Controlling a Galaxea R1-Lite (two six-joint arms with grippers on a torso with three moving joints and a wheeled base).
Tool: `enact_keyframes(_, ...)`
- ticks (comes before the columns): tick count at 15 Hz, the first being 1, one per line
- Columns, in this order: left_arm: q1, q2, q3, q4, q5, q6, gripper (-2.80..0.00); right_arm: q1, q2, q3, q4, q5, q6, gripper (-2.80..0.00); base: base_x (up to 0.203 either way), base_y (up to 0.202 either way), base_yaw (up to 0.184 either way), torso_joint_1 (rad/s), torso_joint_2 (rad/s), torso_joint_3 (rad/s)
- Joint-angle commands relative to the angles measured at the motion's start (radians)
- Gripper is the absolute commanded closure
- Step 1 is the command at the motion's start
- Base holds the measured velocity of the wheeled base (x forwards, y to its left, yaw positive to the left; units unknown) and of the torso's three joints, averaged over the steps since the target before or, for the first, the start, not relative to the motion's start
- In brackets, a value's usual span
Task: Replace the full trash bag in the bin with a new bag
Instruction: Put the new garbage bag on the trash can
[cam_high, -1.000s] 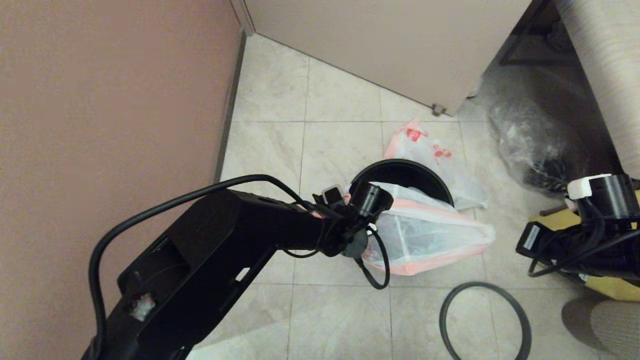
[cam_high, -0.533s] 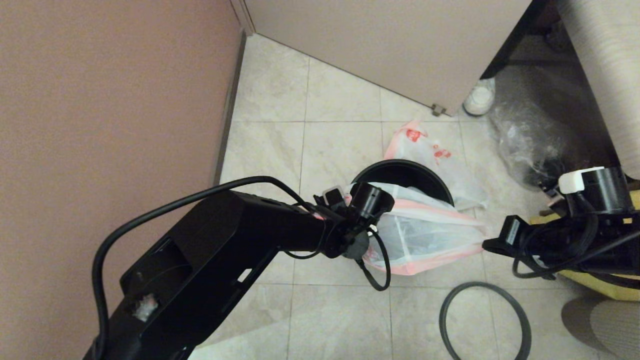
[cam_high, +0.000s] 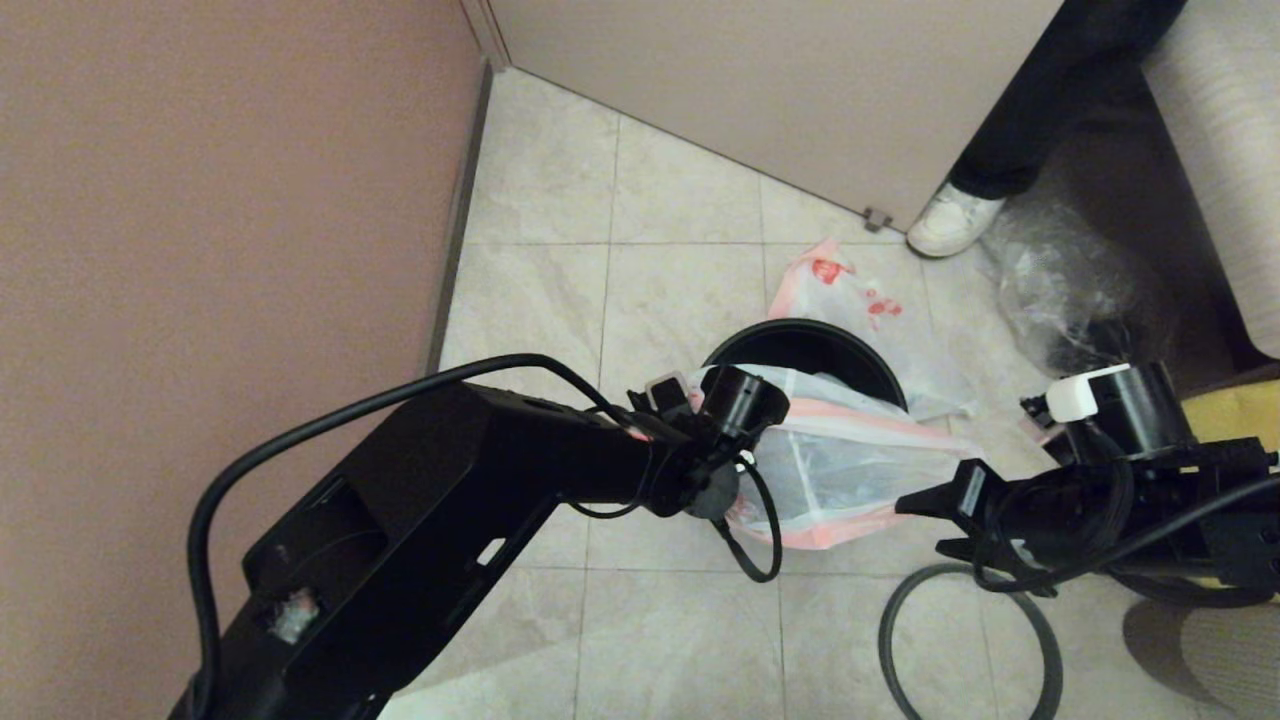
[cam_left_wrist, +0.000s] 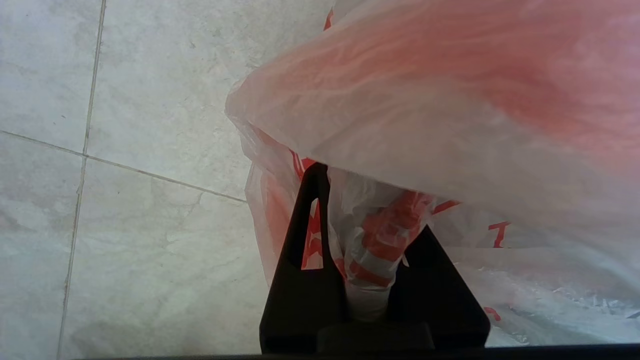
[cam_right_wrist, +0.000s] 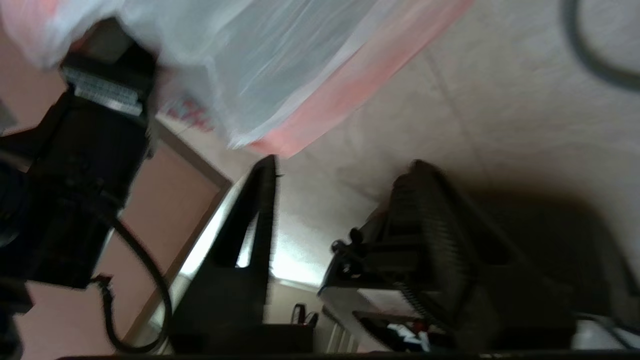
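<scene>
The full trash bag (cam_high: 860, 465), translucent white with pink trim and grey contents, hangs partly over the near rim of the black bin (cam_high: 800, 343). My left gripper (cam_left_wrist: 370, 215) is shut on the bag's gathered neck (cam_left_wrist: 380, 235); in the head view its wrist (cam_high: 735, 398) hides the fingers. My right gripper (cam_high: 920, 523) is open just right of the bag's low corner, with nothing between its fingers (cam_right_wrist: 262, 200). The new bag (cam_high: 850, 290) lies flat on the tiles behind the bin. The dark grey hoop (cam_high: 900, 610) lies on the floor at the front right.
A person's leg and white shoe (cam_high: 945, 222) stand by the door at the back right. A clear bag with dark contents (cam_high: 1070, 300) lies beside it. A yellow bag (cam_high: 1235, 410) sits behind my right arm. A brown wall (cam_high: 220, 200) runs along the left.
My right arm has swung left toward the held bag and now reaches over the hoop. A person's leg and shoe have stepped into view at the back right. The left arm has held still.
</scene>
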Motion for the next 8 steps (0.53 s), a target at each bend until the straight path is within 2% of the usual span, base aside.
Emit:
enact_keyframes(1,0.0,-0.001,0.0,0.001,0.003,-0.005,0.0,0.01,0.053,-0.014,-0.004,0.001,0.01,-2.8,0.0,0.0,0.0,0.0,0.0,0.0)
enact_keyframes(5,0.001,-0.006,0.0,0.001,0.003,-0.005,0.0,-0.017,0.187,-0.069,-0.096,-0.001,0.01,-2.8,0.0,0.0,0.0,0.0,0.0,0.0)
enact_keyframes(8,0.004,-0.014,0.0,0.001,0.003,-0.005,0.0,-0.043,0.27,-0.136,-0.114,-0.002,0.01,-2.8,0.0,0.0,0.0,0.0,0.0,0.0)
